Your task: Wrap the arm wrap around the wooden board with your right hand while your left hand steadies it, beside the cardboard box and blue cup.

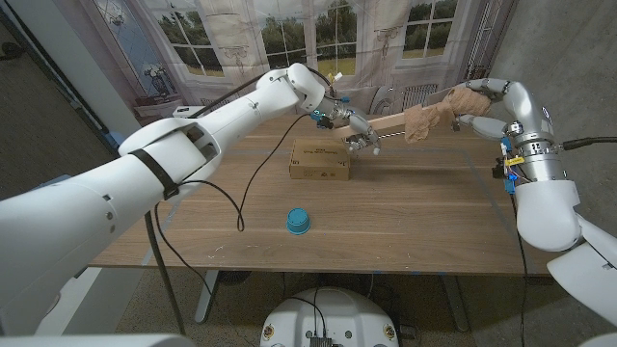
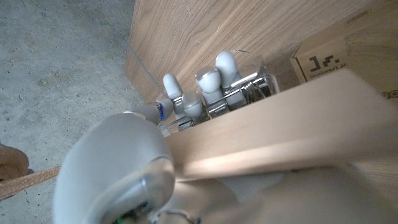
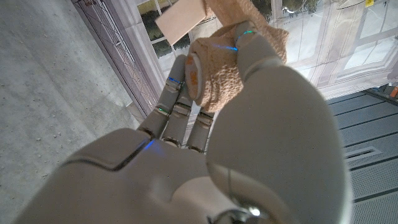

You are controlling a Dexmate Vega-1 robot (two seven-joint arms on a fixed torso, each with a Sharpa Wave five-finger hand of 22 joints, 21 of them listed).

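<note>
On the right, our right hand (image 3: 205,155) holds the tan arm wrap (image 3: 217,74) on the wooden board (image 1: 395,122); our left hand (image 1: 349,128) grips its other end above the cardboard box (image 1: 320,160). Loosening risks unravelling.

Wooden board (image 1: 390,122): pale plank, held above table, roughly level. Arm wrap (image 1: 429,118): tan fabric bunched around board's right portion, apparently only partly wound.

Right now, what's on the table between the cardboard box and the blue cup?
Nothing: in the head view, bare wooden table lies between the cardboard box and the blue cup, apart from a thin black cable hanging off to one side.
</note>
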